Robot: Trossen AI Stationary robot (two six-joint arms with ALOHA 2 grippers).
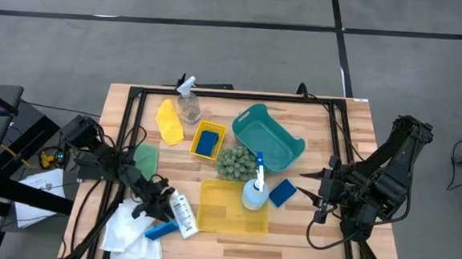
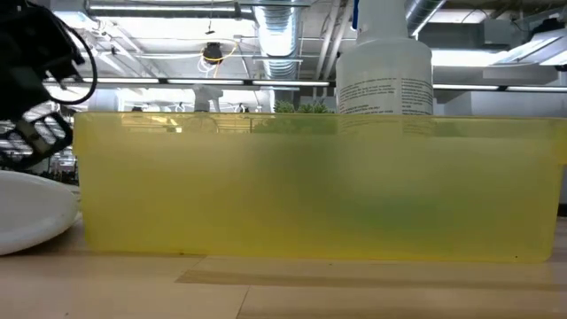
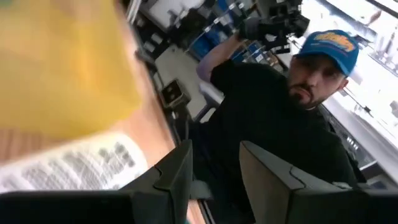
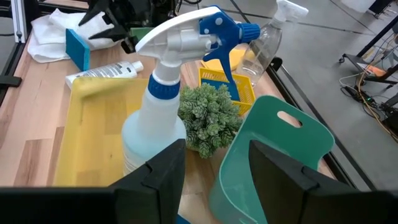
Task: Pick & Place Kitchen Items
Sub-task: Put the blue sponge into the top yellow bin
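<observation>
My left gripper (image 1: 162, 204) (image 3: 216, 155) is open at the table's near left, level, with nothing between its fingers. A small white bottle (image 1: 183, 215) (image 3: 68, 165) lies on its side right beside it, against the near-left corner of the large yellow bin (image 1: 232, 208). A blue sponge (image 1: 159, 231) rests on white cloths (image 1: 132, 234) just in front. My right gripper (image 1: 321, 198) (image 4: 217, 152) hangs open above the table's right side. It faces a blue-triggered spray bottle (image 4: 155, 118) standing at the bin's far right corner. A second blue sponge (image 1: 283, 192) lies below it. My left gripper has the small white bottle's printed side (image 3: 93, 162) close against the outer side of one finger (image 3: 177, 168). Whether the two touch, I cannot tell. The bottle lies flat on the table, outside the gap between the fingers.
A teal basket (image 1: 267, 137), a green bumpy ball (image 1: 235, 162), a small yellow bin holding a blue sponge (image 1: 207, 140), a clear spray bottle (image 1: 188, 104), a yellow piece (image 1: 169, 119) and a green piece (image 1: 145, 158) fill the middle and far part. A person (image 3: 273, 124) stands off the table's near side.
</observation>
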